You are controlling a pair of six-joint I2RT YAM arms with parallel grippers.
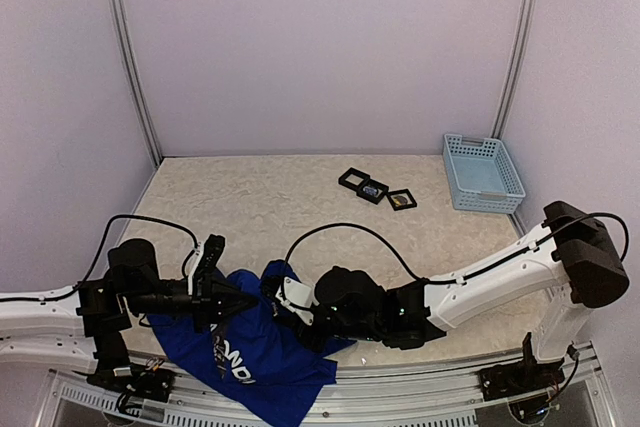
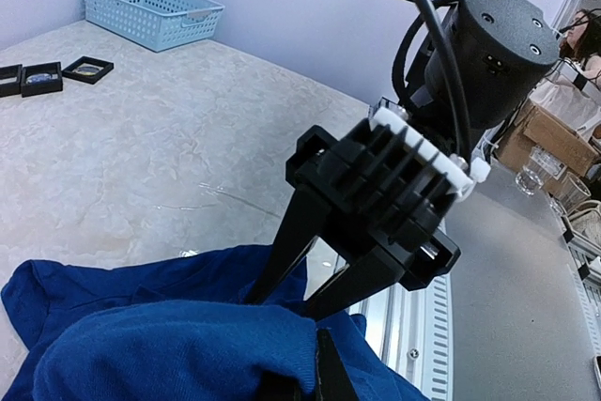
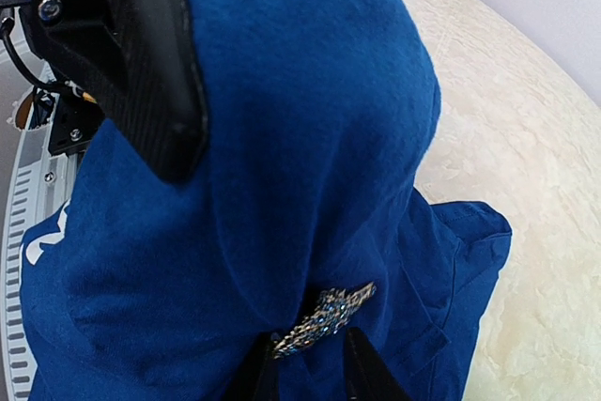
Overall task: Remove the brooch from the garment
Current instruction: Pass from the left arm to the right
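The garment (image 1: 255, 357) is a royal-blue T-shirt with white lettering, bunched at the table's near edge. My left gripper (image 1: 248, 299) is shut on a raised fold of it; its own fingers (image 2: 324, 373) pinch the cloth (image 2: 169, 345). The brooch (image 3: 326, 318), a slim sparkly silver-blue piece, is pinned to the cloth (image 3: 310, 138) just under that fold. My right gripper (image 3: 310, 356) is open by a narrow gap, fingertips either side of the brooch's lower end and the left tip touching it. The left finger (image 3: 141, 63) stands above. The right gripper (image 2: 282, 300) presses into the cloth.
A light-blue basket (image 1: 483, 171) stands at the back right of the marbled table (image 1: 250, 197). Three black square frames (image 1: 375, 189) lie left of it. A metal rail (image 1: 420, 372) runs along the near edge under the shirt's hem.
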